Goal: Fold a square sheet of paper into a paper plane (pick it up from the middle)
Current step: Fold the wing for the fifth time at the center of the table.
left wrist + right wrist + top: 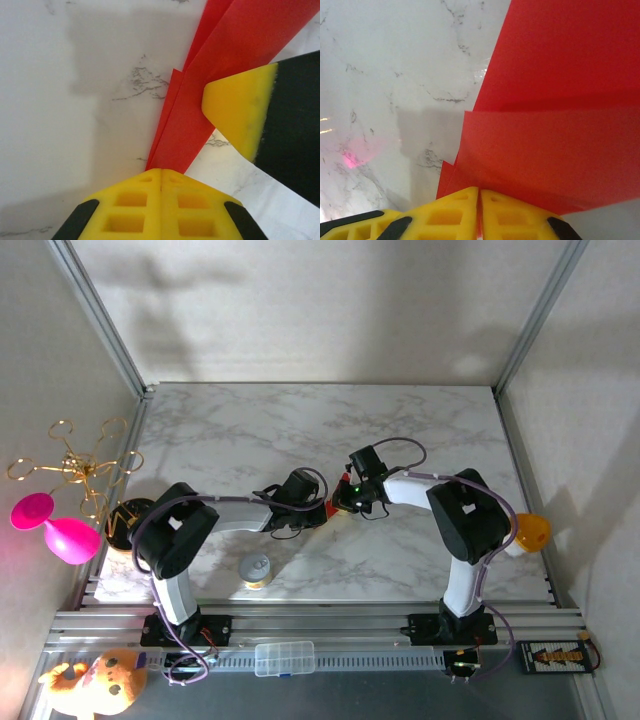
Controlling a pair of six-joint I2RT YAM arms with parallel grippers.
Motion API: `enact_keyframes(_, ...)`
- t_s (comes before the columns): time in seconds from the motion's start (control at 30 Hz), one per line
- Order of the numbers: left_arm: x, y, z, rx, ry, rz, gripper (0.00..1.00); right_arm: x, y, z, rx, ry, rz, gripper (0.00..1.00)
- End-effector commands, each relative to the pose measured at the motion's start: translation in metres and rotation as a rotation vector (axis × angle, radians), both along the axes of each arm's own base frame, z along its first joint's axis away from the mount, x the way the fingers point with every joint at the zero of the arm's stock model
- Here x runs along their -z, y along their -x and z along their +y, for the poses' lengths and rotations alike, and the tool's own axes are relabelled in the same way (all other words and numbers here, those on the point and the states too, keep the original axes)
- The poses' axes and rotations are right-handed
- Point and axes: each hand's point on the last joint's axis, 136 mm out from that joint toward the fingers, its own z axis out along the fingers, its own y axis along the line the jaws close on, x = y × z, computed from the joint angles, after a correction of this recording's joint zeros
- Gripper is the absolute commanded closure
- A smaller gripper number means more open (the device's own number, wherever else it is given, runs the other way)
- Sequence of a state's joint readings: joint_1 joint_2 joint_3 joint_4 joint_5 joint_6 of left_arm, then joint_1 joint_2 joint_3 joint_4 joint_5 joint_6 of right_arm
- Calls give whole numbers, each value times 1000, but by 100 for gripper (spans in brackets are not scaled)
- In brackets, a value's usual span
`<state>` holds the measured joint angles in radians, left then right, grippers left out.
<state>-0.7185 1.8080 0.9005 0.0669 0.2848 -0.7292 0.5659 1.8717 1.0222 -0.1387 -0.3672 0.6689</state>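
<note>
The red paper (220,65) is thin, bright and plain. It is folded into long flaps that lie on top of each other, with sharp creases. It gets narrow at one end. It sits at the middle of the table (400,430), pinched by the left gripper (161,172) and the right gripper (478,190).

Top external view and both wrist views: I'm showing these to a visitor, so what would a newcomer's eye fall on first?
The bright red paper, folded into layered creases, stands out against the white marble table at its middle. The left gripper and right gripper meet there, each shut on the paper from opposite sides. Next comes the pink balloon-like toy outside the table's left edge.
</note>
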Motion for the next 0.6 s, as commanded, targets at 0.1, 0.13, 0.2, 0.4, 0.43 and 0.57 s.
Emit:
enact_keyframes(0.1,-35,-6,-14,37,94,-87,93,20,11,-10,1,57,38,89)
enact_keyframes(0.13,-36,-8,-15,32,99,-95,91,19,11,-10,3,56,38,89)
enact_keyframes(0.2,-28,-10,-15,23,87,-84,91,18,11,-9,5,52,38,89)
enact_keyframes(0.4,0,-9,-7,-6,23,-33,93,15,11,-9,6,48,33,90)
enact_keyframes(0.43,3,-8,-6,-6,14,-24,93,15,11,-9,6,45,32,90)
enact_keyframes(0.57,19,0,2,-14,-28,16,95,11,7,-10,14,34,22,90)
